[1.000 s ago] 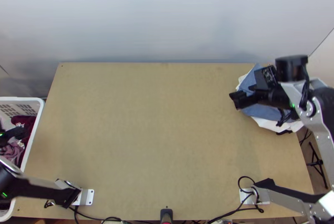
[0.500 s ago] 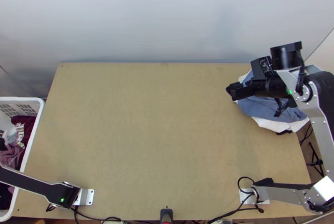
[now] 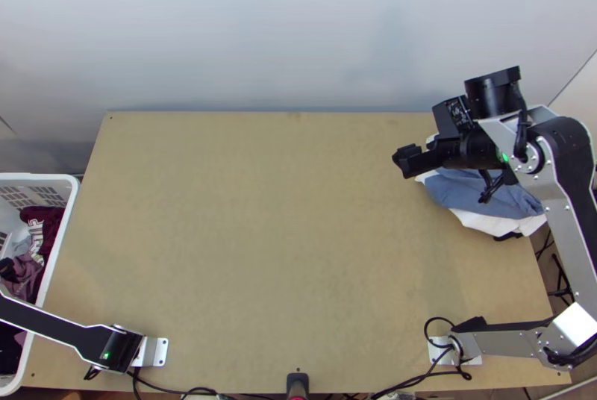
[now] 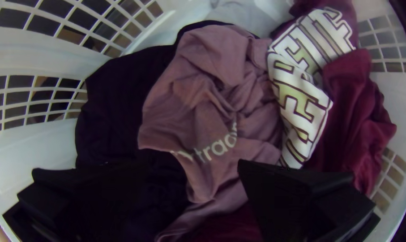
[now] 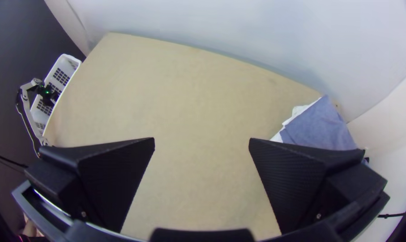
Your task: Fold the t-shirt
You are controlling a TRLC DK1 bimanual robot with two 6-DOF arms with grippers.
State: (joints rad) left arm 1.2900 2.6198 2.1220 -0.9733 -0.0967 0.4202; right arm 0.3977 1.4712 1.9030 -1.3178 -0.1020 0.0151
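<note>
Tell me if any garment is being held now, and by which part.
Nothing is held: the left tool is open over the basket, and the right tool is open too.

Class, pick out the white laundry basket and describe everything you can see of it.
The basket is white and looks like plastic, with a smooth rim and walls pierced by grids of openings. It stands upright and open at the table's left edge in the top view. Clothes lie bunched inside: a dusty-pink garment with pale lettering, a maroon one with large white lettering, something very dark and something pale grey. The left gripper is over the clothes, fingers apart.
</note>
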